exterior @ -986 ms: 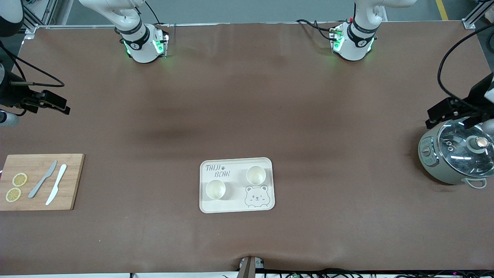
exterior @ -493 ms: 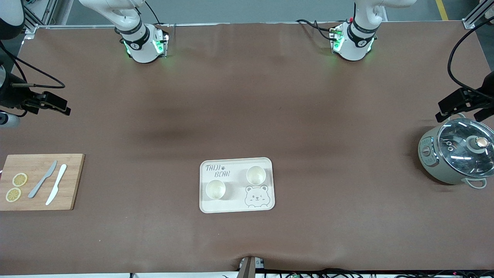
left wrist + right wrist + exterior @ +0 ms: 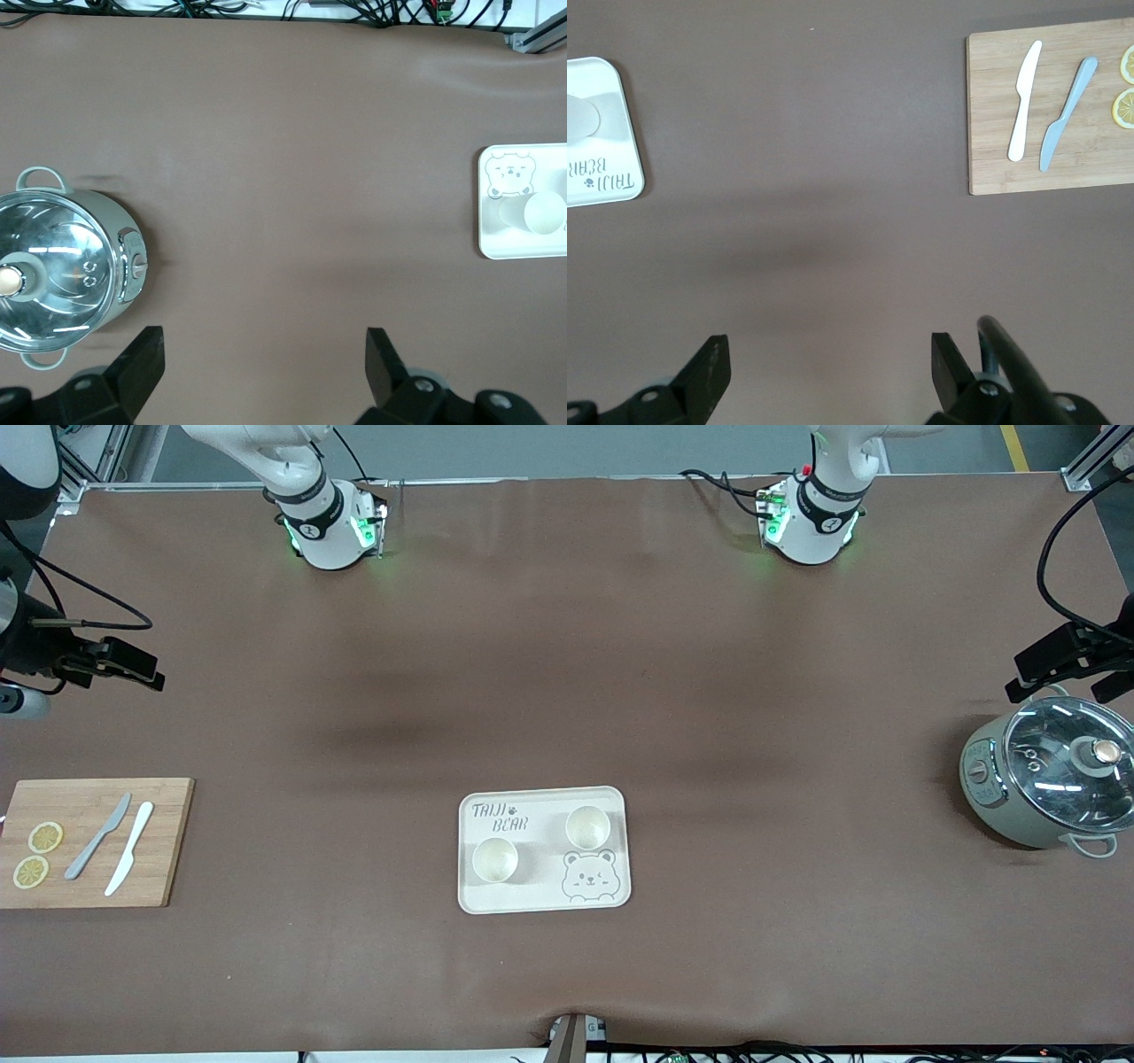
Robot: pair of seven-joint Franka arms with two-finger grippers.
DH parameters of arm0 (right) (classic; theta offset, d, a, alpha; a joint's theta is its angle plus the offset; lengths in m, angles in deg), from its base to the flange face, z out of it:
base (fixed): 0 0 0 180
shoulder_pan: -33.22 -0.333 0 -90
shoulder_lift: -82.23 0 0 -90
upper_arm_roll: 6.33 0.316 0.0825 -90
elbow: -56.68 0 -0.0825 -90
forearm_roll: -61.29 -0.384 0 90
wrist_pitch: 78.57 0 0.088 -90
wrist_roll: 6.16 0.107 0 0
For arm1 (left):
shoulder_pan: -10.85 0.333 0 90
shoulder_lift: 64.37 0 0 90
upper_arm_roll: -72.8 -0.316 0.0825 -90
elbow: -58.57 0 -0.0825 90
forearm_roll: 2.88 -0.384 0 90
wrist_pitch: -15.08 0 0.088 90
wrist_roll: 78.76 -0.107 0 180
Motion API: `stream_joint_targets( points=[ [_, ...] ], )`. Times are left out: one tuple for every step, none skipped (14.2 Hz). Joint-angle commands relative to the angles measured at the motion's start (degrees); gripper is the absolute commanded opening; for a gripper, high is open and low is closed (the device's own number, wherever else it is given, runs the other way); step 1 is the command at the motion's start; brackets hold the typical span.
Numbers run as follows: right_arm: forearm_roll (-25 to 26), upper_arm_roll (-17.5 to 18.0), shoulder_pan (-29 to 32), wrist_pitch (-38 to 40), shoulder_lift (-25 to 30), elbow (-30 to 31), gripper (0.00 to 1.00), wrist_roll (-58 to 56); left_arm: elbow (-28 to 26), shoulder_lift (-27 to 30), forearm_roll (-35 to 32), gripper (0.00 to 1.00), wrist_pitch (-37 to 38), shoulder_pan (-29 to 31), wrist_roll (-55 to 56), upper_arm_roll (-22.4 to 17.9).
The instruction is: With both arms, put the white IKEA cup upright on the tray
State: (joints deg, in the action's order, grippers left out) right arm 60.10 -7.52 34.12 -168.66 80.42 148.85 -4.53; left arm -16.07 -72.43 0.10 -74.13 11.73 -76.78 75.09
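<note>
The cream tray (image 3: 532, 890) printed "TAIJI BEAR" lies at mid-table, near the front camera. Two white cups stand upright on it, mouths up: one (image 3: 494, 859) nearer the camera, the other (image 3: 587, 826) farther off above the bear face. My left gripper (image 3: 1072, 673) hangs open and empty (image 3: 263, 367) over bare table beside the pot. My right gripper (image 3: 106, 669) hangs open and empty (image 3: 828, 372) over bare table at the right arm's end. The tray (image 3: 496, 243) and a cup (image 3: 544, 212) show in the left wrist view; the tray's edge (image 3: 607, 173) shows in the right wrist view.
A grey cooking pot with a glass lid (image 3: 1050, 779) stands at the left arm's end. A wooden cutting board (image 3: 168, 850) with two knives (image 3: 99, 849) and lemon slices (image 3: 44, 837) lies at the right arm's end.
My left gripper has drawn back from over the pot's lid toward the table's edge. My right gripper has barely shifted. The cups and tray have not moved.
</note>
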Motion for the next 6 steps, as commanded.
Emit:
stream_joint_targets(
  points=[
    [0.84, 0.93, 1.11, -0.25, 0.67, 0.37, 1.0, -1.53, -0.16, 0.33, -3.67, 1.0, 0.45, 1.67, 1.44, 3.94],
    [0.84, 0.93, 1.55, -0.25, 0.76, 0.37, 1.0, -2.5, -0.25, 0.33, -3.86, 1.0, 0.45, 1.59, 1.8, 4.12],
    [0.84, 0.93, 1.99, -0.34, 0.76, 0.46, 1.0, -3.03, -0.25, 0.33, -3.86, 1.0, 0.45, 1.5, 1.8, 4.12],
    [0.75, 0.93, 1.99, -0.43, 0.76, 0.38, 1.0, -3.12, -0.16, 0.33, -3.95, 1.0, 0.53, 1.41, 1.71, 4.12],
    [0.75, 0.93, 1.99, -0.43, 0.76, 0.37, 1.0, -3.12, -0.16, -0.02, -3.86, 1.0, 0.53, 1.41, 1.28, 4.12],
    [0.75, 0.93, 1.99, -0.34, 0.76, 0.37, 1.0, -3.12, -0.07, -0.11, -3.77, 1.0, 0.53, 1.41, 1.36, 4.12]
  ],
)
